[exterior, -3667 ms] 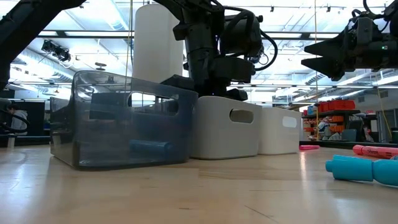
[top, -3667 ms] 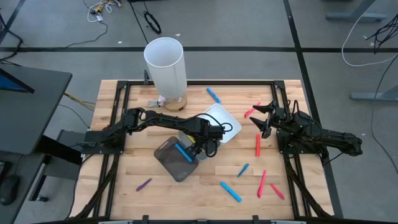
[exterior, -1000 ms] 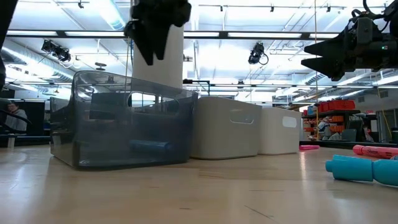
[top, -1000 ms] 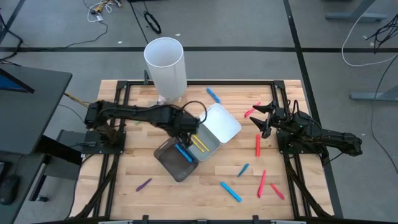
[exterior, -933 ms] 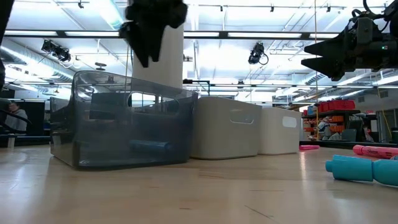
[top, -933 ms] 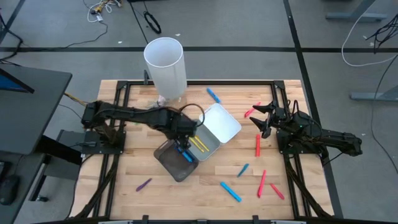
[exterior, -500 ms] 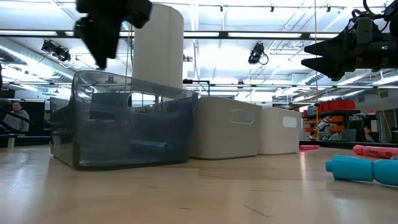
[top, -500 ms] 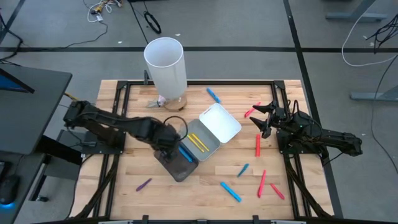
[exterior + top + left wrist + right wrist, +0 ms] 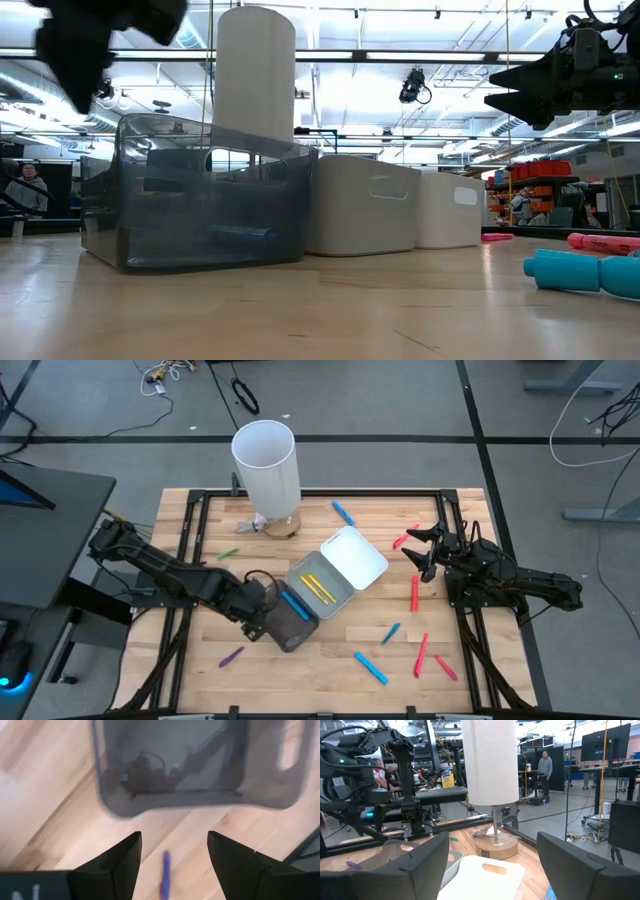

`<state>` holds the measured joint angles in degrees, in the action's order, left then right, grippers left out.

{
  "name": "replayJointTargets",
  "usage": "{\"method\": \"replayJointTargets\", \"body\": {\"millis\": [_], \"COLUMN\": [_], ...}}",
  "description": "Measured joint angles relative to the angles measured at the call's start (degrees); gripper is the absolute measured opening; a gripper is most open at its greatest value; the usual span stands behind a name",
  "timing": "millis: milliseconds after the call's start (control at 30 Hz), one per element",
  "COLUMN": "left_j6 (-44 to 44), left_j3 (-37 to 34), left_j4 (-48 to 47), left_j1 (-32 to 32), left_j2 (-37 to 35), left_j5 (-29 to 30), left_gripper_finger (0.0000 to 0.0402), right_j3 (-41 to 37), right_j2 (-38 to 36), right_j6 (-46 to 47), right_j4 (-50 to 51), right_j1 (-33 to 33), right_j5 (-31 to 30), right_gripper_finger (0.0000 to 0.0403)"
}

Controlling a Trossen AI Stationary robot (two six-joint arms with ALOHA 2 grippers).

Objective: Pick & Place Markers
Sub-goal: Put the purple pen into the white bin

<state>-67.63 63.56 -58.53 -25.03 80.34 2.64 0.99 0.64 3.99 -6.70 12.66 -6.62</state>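
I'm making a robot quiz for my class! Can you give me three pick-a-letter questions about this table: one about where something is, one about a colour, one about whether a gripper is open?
1. Where is the purple marker?
A. on the bare wood
B. in the white tray
C. in the tall cylinder

2. What colour are the markers in the grey tray?
A. red
B. yellow
C. green

3. The left gripper is:
A. shut on a marker
B. open
C. out of sight

Answers: 1 A, it lies alone on wood. 2 B, two yellow sticks show. 3 B, its fingers stand apart, holding nothing.
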Motion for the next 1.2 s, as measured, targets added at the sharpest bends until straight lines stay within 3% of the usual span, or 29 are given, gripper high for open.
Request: {"method": "replayJointTargets", "body": {"millis": [733,1200], "left_j6": [-17.3,-19.0], "left_j3": [-8.9,-8.9], "left_j4": [1.6,1.4], "left_j1": [-14.7,-15.9], "left_j2": [-7.3,-5.6], "left_j5": [-1.4,-1.8], "left_gripper_finger": [0.0232,0.0232], "right_j3": [0.0,0.0], "right_j2": [0.0,0.0], "right_j6": [0.0,0.0], "right_j4": [0.0,0.0], "right_j1": [0.0,0.0], "right_j5": [0.0,0.0], "right_gripper_finger": [0.0302,0.0302]}}
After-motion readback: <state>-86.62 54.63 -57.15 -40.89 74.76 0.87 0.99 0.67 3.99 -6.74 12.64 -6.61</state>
